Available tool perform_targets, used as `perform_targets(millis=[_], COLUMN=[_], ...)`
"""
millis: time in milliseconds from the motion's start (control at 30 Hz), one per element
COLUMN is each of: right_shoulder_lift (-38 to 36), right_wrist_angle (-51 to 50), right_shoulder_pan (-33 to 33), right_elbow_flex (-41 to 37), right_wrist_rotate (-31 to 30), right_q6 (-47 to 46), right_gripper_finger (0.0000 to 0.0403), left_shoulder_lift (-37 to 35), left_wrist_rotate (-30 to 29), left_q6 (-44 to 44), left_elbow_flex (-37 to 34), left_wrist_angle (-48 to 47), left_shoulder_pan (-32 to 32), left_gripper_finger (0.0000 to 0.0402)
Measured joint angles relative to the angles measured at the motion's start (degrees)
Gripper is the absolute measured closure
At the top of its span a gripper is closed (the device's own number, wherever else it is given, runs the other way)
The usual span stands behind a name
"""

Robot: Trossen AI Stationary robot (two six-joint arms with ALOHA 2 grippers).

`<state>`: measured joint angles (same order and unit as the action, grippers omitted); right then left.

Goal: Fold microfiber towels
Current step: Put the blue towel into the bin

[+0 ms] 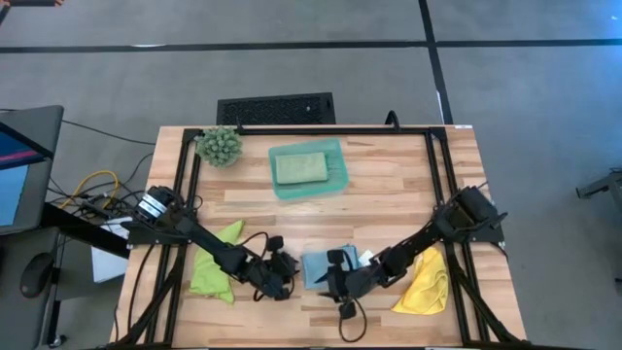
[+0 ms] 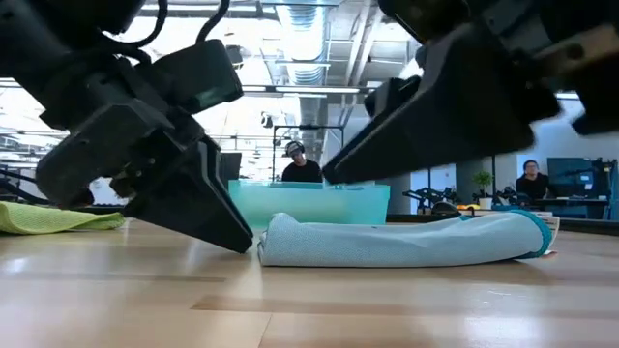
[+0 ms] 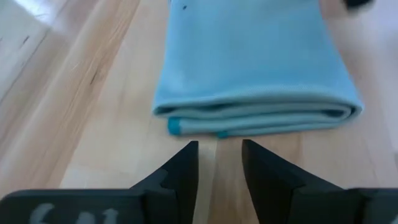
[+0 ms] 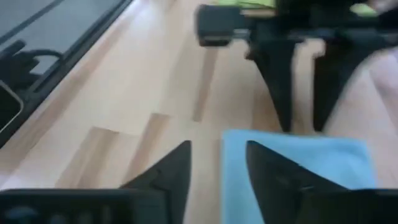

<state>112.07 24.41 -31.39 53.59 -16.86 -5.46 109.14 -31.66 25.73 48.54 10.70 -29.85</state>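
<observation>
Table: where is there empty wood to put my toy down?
Bare wood lies right of the teal tray, toward the table's far right corner, and in a strip between the tray and the arms. The near edge is crowded: lime towel, left gripper, blue towel, right gripper, yellow towel.

Setting: a robotics lab or open test floor in an industrial-style building. Bare grey concrete floor [image 1: 292,68] with dark painted lines surrounds the bench [image 1: 389,190], a light butcher-block top bolted round with a black metal frame [image 1: 428,156] carrying the arms. Loose yellow and black cables [image 1: 92,185] trail on the floor off the bench's left edge, next to a monitor on a stand [image 1: 19,170]. The low view shows an open ceiling with exposed ducting [image 2: 309,48] and strip lights. People sit at workstations beyond the far edge: one person [image 2: 302,164] centre, another [image 2: 531,179] at right beside screens.
</observation>
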Motion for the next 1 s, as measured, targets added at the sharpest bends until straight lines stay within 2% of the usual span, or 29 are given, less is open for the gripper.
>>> perform_targets(millis=[167,333,500,667,833,900,1000], right_shoulder_lift=[4.5,8.0,8.8,8.8,8.8,8.8,7.2], right_wrist_angle=[-0.2,-0.9,-4.3,-6.1,-6.4,-6.1,-7.3], right_shoulder_pan=[0.2,1.3,1.8,1.6,1.5,1.5,2.1], right_elbow_flex=[2.2,4.7,6.6,7.3,7.5,7.5,7.3], right_wrist_rotate=[-2.5,-3.1,-2.9,-3.1,-3.1,-3.2,-1.5], right_q6=[2.0,4.0,3.6,2.8,3.9,4.0,4.0], right_gripper_finger=[0.0174,0.0178,0.022,0.0296,0.038,0.0387,0.0372], left_shoulder_lift=[2.6,3.3,3.4,2.8,-2.8,-6.2,-10.4], left_wrist_rotate=[0.3,-0.2,-0.3,-1.2,-6.8,-10.5,-14.9], left_q6=[-0.7,-1.1,-1.4,-3.8,-2.8,0.3,6.5], left_elbow_flex=[0.1,0.1,0.1,0.1,-0.3,-0.2,-0.2], left_wrist_angle=[4.5,6.4,6.3,5.1,-6.9,-12.4,-22.3], left_shoulder_pan=[1.1,1.8,1.9,1.3,-1.0,-2.5,-5.5], left_gripper_finger=[0.0288,0.0288,0.0288,0.0288,0.0288,0.0288,0.0288])
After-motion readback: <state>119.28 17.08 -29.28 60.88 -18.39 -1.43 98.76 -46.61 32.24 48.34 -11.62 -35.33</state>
